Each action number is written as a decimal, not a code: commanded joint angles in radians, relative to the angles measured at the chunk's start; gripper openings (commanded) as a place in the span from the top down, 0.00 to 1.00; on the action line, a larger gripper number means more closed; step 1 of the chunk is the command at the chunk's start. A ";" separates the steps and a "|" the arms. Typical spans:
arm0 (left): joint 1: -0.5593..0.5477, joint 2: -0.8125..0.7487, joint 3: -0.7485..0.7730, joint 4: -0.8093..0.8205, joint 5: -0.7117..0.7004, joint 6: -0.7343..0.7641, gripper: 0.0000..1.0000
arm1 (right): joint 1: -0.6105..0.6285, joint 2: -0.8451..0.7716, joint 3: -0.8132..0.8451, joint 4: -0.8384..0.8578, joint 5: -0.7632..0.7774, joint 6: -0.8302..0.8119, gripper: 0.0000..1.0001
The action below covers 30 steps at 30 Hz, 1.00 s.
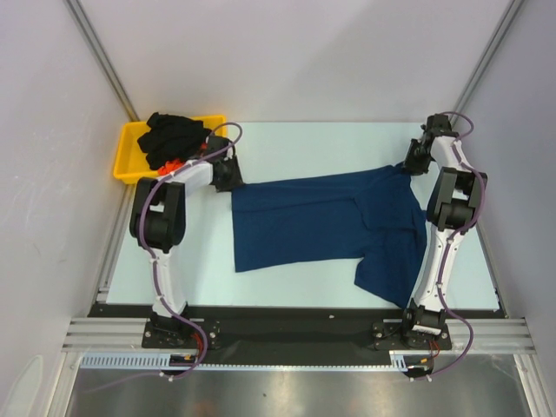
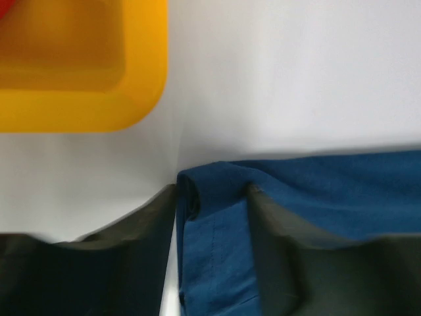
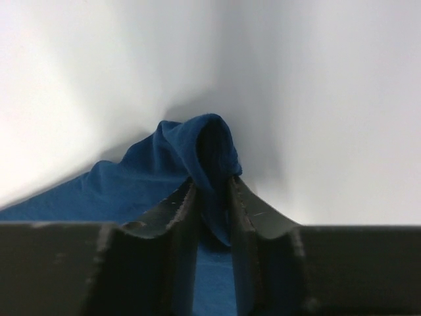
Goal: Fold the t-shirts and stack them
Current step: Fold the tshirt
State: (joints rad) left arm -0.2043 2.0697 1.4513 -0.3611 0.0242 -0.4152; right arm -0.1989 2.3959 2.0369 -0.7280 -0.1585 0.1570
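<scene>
A pale bench [image 1: 304,148] is seen from above. A navy blue t-shirt [image 1: 321,226] is spread across its centre, rumpled at lower right. A yellow tray [image 1: 129,161] sits at upper left. The shirt's upper-left corner is straddled by the left gripper [image 2: 212,191], jaws half apart. The upper-right corner is pinched in the right gripper [image 3: 212,183], jaws narrow. Both corners should be gripped evenly before lifting. Bare bench is left above the shirt, though the tray crowds the left.

Yellow plastic tray [image 1: 124,156] sits at the table's [image 1: 330,148] far-left corner. Table surface is pale; a black plate [image 1: 295,326] runs along its near edge.
</scene>
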 commanded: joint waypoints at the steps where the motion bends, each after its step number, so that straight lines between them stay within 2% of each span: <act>1: 0.002 0.036 0.058 -0.009 -0.021 -0.011 0.58 | -0.013 0.022 0.008 0.005 -0.004 0.010 0.76; 4: 0.002 0.059 0.087 -0.009 -0.021 -0.001 0.83 | -0.020 0.020 0.008 0.019 -0.001 0.024 0.85; 5: 0.002 0.064 0.092 -0.004 -0.023 0.001 0.87 | -0.025 0.020 0.008 0.025 0.000 0.033 0.87; 6: 0.002 0.069 0.104 -0.004 -0.021 0.000 0.96 | -0.028 0.020 0.009 0.032 0.002 0.041 0.89; 7: 0.002 0.072 0.113 -0.004 -0.052 0.000 1.00 | -0.030 0.023 0.011 0.044 0.002 0.045 0.94; 10: 0.002 0.073 0.138 0.019 -0.062 0.009 1.00 | -0.039 0.032 0.031 0.058 0.010 0.068 1.00; 24: 0.006 0.228 0.454 -0.019 -0.089 0.082 1.00 | -0.053 0.078 0.115 0.150 -0.036 0.142 1.00; 25: 0.008 0.231 0.461 -0.022 -0.092 0.084 0.98 | -0.053 0.080 0.120 0.156 -0.050 0.144 1.00; 26: 0.008 0.234 0.466 -0.027 -0.095 0.087 0.88 | -0.053 0.083 0.129 0.151 -0.053 0.148 1.00; 27: 0.008 0.230 0.471 -0.032 -0.099 0.087 0.70 | -0.053 0.104 0.188 0.098 -0.052 0.151 0.92; 29: 0.006 0.218 0.468 -0.044 -0.107 0.095 0.52 | -0.051 0.132 0.271 0.012 -0.021 0.153 0.83; 30: 0.005 0.202 0.466 -0.051 -0.110 0.102 0.41 | -0.051 0.141 0.357 -0.078 -0.004 0.150 0.70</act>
State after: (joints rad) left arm -0.2047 2.2986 1.8751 -0.3916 -0.0479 -0.3386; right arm -0.2409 2.5149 2.2284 -0.6918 -0.1989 0.2981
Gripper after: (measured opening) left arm 0.511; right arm 0.242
